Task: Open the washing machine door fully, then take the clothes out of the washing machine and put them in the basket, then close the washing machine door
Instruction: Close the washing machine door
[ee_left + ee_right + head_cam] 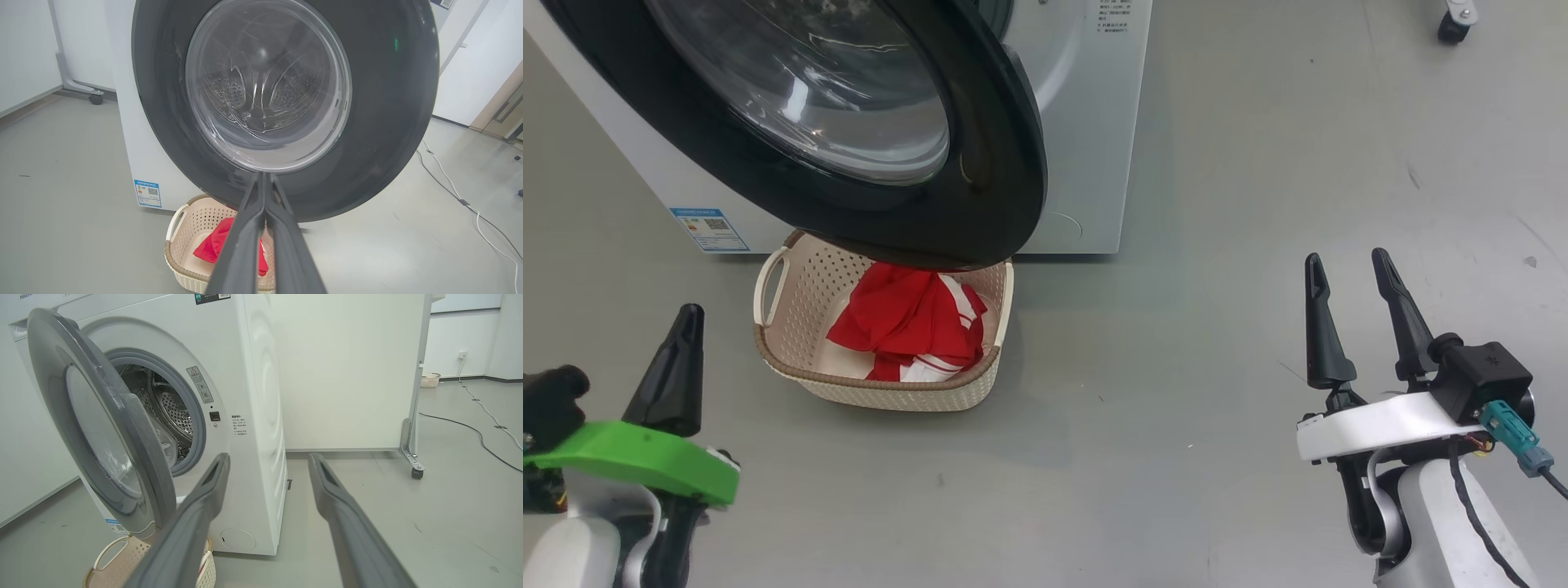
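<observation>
Left tool (pixel 264 176), pressed together, aims at the washing machine door (pixel 1005 163), probably to push it shut, since clothes (pixel 898 314) lie in the basket (pixel 882 382) beneath; right tool (pixel 1346 260) spread.

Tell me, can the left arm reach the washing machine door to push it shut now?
Probably yes. The left gripper, shut, points straight at the open washing machine door, with nothing between them. The basket of red clothes sits lower, under the door's edge.

Red clothes (pixel 907 318) lie in the cream basket (pixel 792 359) under the half-open door (pixel 980 204).
</observation>
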